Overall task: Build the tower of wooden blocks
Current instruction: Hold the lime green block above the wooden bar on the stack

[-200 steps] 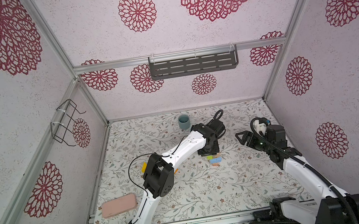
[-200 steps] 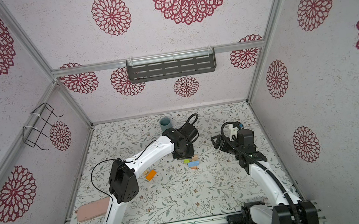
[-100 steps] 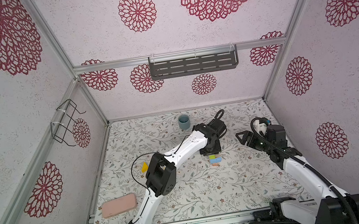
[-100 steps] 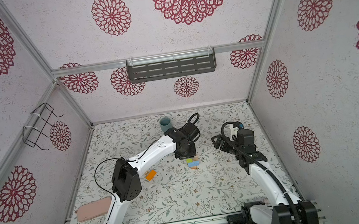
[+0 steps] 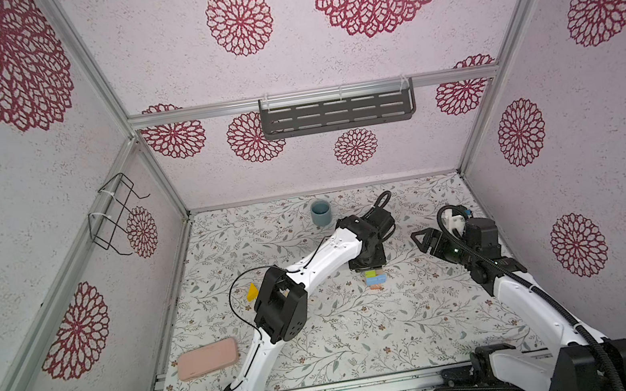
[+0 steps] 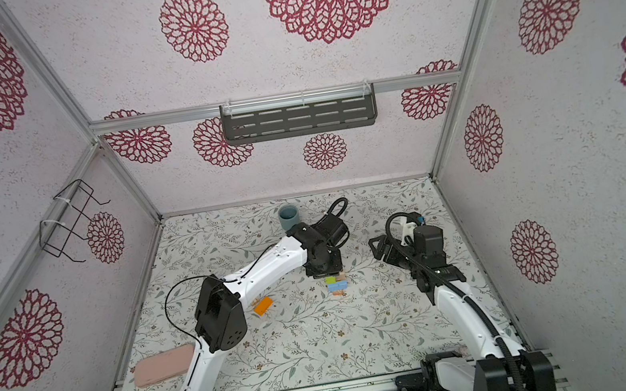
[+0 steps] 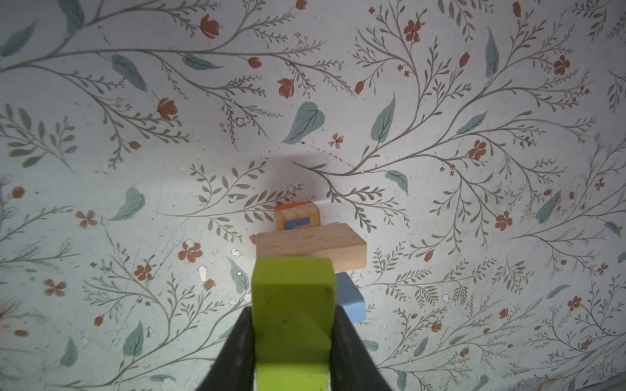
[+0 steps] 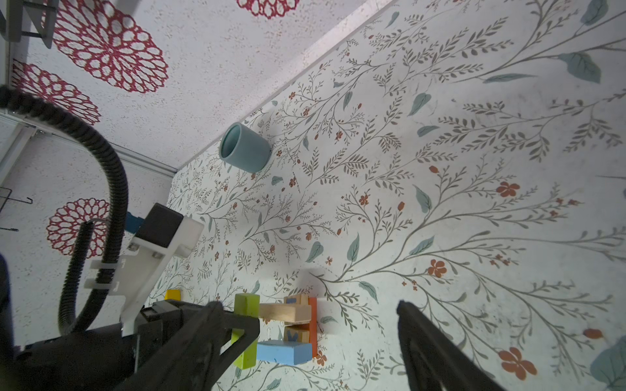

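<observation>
On the tabletop point(image 5: 326, 350), with bare surface running to its front and right edges and a cup point(image 5: 321, 212) by the back edge, the tower point(image 5: 375, 279) stands under the left gripper point(image 7: 293, 316), whose fingers point(image 7: 237, 342) clamp a green block point(image 7: 291, 287) just above its tan plank point(image 7: 311, 245), while the right gripper point(image 5: 420, 240) hangs wide-spread nearby, touching nothing.

Pale pink stippled walls point(image 5: 324, 60) printed with crimson lace-like flower medallions point(image 5: 239, 17) enclose the space, framed by silver aluminium rails point(image 5: 206, 112). A dark grey slotted metal shelf point(image 5: 337, 115) hangs on the back wall, and a black wire rack point(image 5: 116, 215) on the left wall. The floor is a white mat point(image 5: 345, 339) patterned with grey-green twigs and small red flowers, evenly lit.
</observation>
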Tool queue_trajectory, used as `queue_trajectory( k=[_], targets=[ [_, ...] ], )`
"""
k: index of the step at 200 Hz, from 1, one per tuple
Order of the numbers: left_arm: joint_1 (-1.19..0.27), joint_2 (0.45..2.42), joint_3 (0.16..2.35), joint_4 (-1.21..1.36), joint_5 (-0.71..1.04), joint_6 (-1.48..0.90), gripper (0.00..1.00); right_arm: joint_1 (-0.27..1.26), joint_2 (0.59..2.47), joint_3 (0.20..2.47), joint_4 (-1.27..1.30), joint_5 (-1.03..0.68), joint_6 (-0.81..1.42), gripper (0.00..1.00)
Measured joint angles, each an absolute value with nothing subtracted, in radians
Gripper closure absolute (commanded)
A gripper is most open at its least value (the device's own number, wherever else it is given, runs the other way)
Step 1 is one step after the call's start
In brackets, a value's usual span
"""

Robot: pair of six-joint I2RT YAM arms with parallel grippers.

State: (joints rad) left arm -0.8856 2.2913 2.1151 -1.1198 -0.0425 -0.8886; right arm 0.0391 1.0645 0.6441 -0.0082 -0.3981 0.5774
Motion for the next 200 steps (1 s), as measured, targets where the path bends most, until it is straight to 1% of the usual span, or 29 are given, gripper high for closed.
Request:
queue_trajectory(
  k=[200],
  targets=[
    [-0.886, 2.309, 2.114, -1.112, -0.036, -0.888, 0.79, 0.039, 1.065, 0.644, -0.008, -0.398, 0.578, 0.17]
  ],
)
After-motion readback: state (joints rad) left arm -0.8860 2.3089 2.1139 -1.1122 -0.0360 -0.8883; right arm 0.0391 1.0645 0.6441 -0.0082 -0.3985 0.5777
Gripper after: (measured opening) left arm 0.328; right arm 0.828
